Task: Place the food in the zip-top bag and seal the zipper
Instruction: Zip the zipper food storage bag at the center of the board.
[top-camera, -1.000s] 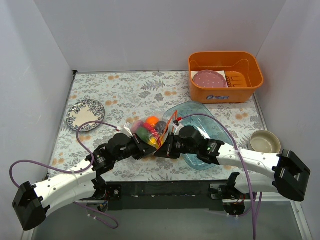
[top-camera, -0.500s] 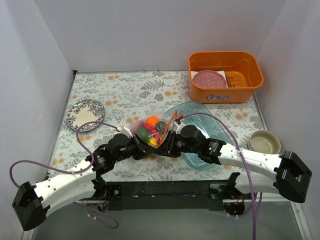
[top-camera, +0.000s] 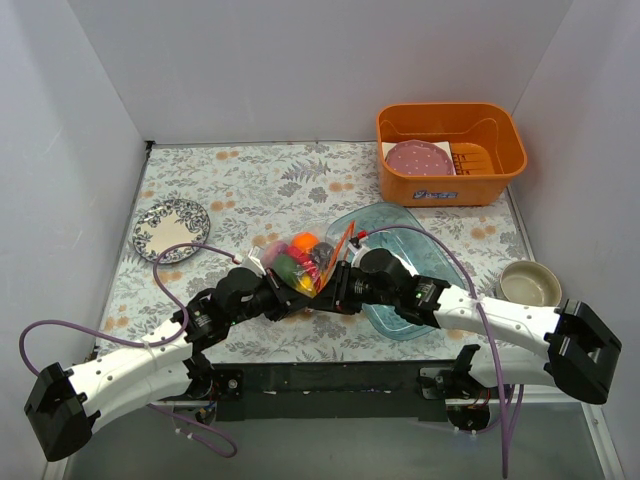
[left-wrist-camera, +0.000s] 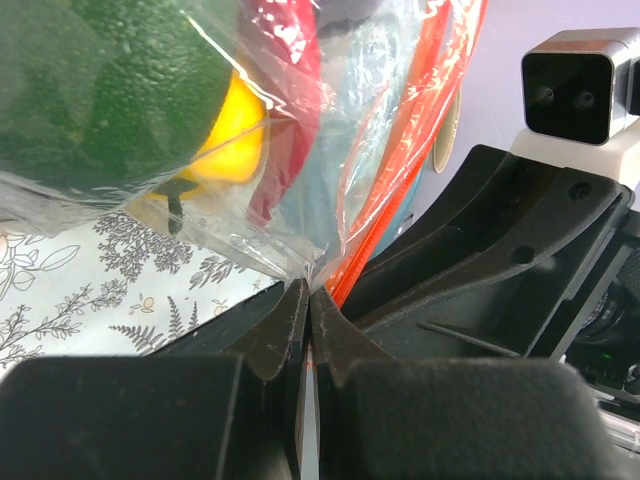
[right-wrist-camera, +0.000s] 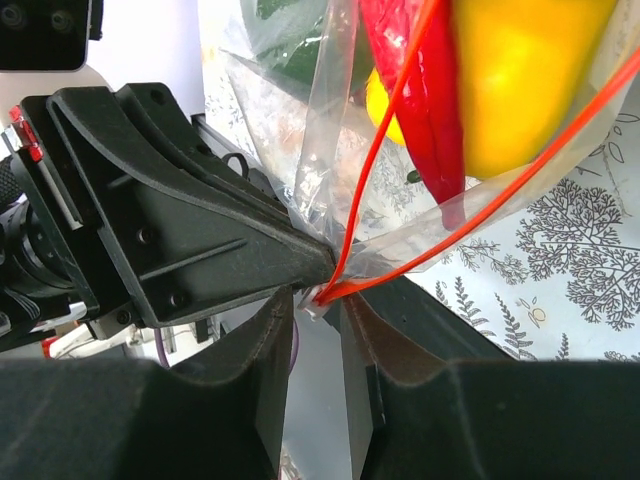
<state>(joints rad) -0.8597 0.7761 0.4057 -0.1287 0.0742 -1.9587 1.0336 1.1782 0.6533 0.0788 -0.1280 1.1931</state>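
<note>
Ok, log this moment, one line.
food: in bag | left gripper: shut on bag | right gripper: open at zipper | zipper: unsealed

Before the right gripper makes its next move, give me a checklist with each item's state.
1. Food in zip-top bag: ok; yellow pepper and red chilli show through the plastic.
2. Left gripper clamped on bag corner: ok.
3. Right gripper gripping zipper: not ok; jaws stand apart around the strip's end.
4. Zipper sealed: not ok; its two strands diverge.
5. Blue tray emptied: cannot tell; the right arm covers part.
</note>
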